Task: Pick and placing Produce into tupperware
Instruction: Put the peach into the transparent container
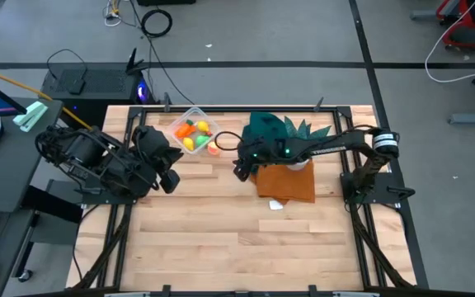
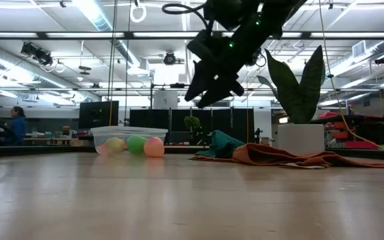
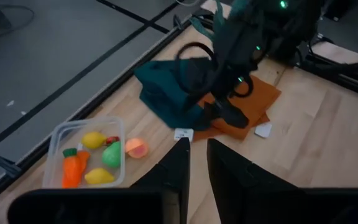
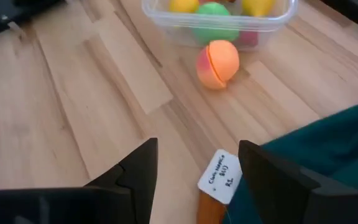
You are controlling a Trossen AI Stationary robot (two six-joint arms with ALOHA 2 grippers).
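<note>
We see the right gripper (image 4: 194,165) part open, empty, above the tabletop (image 4: 73,93); peach (image 4: 217,63) touching tupperware (image 4: 166,18) near far edge; left gripper (image 3: 197,163) nearly closed, empty.

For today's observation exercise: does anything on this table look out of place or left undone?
Yes. The peach lies on the wood just outside the tupperware, while the other produce is inside. The right gripper hangs open, empty, short of it.
</note>
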